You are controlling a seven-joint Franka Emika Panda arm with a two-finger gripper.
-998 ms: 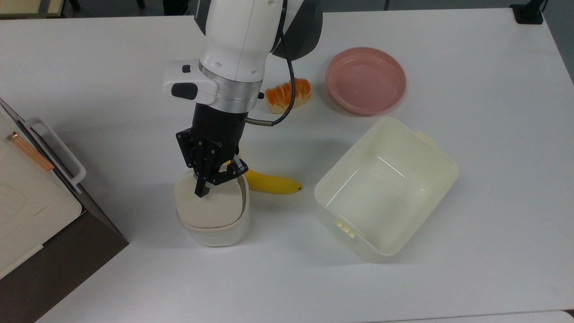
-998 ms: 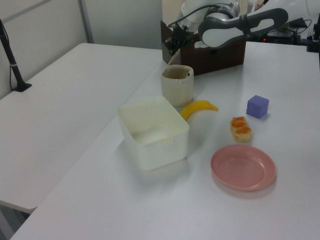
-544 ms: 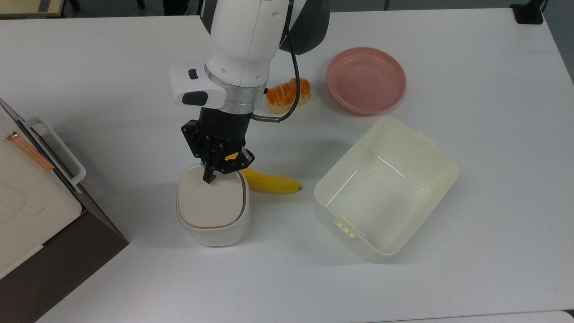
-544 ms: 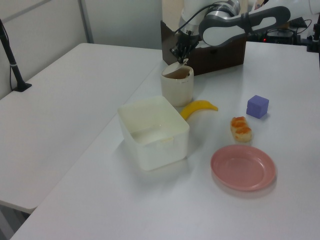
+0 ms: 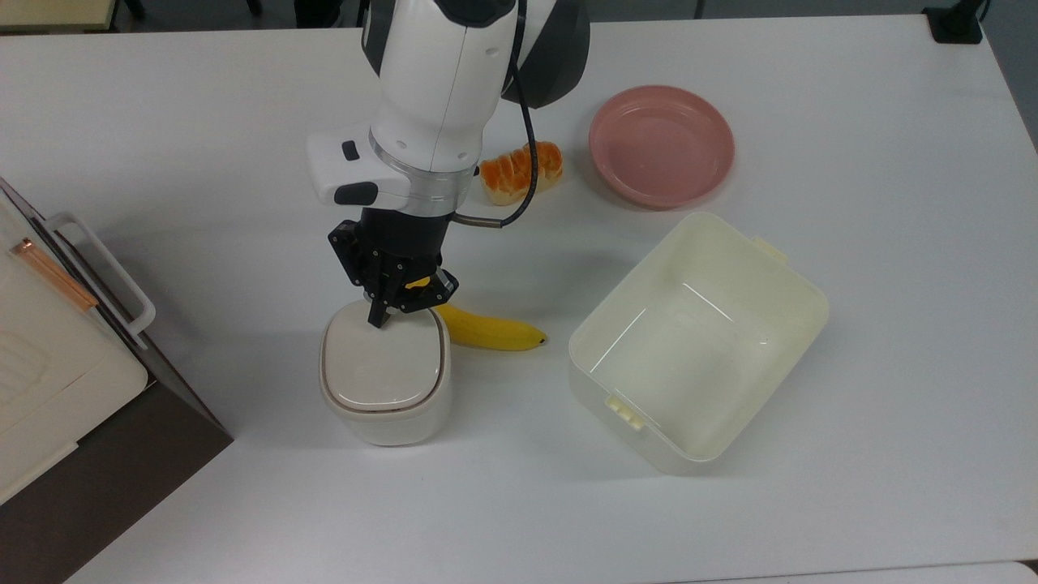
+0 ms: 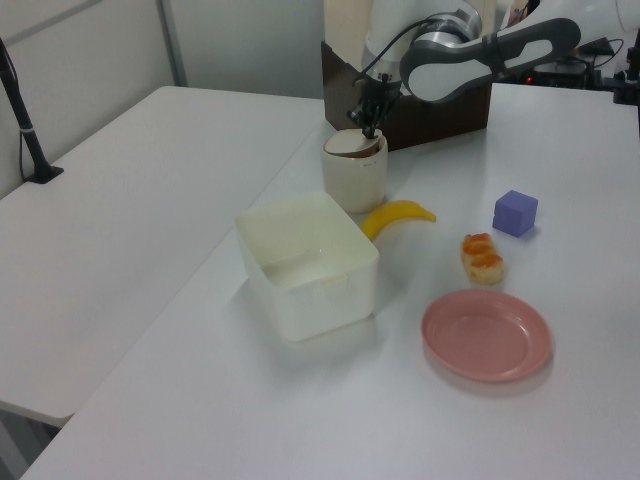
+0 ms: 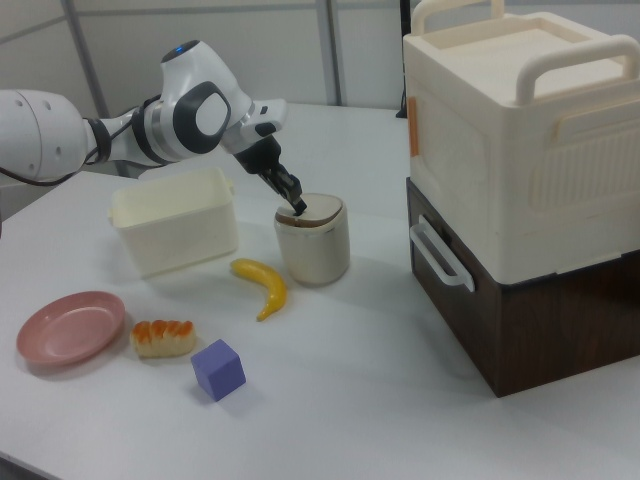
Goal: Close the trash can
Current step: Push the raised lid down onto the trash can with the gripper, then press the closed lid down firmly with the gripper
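I see the gripper (image 5: 379,318) — fingers pressed together — touching the far rim of the trash can (image 5: 384,381), lid nearly flat.

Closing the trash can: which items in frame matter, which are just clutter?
In play:
trash can
its lid
end effector

Clutter:
banana
pale-yellow tub
pink plate
orange segments
purple cube
stacked boxes

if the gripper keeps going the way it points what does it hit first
Most likely the lid of the trash can: the gripper points down at its rear edge, seemingly touching it already, though depth is unclear.
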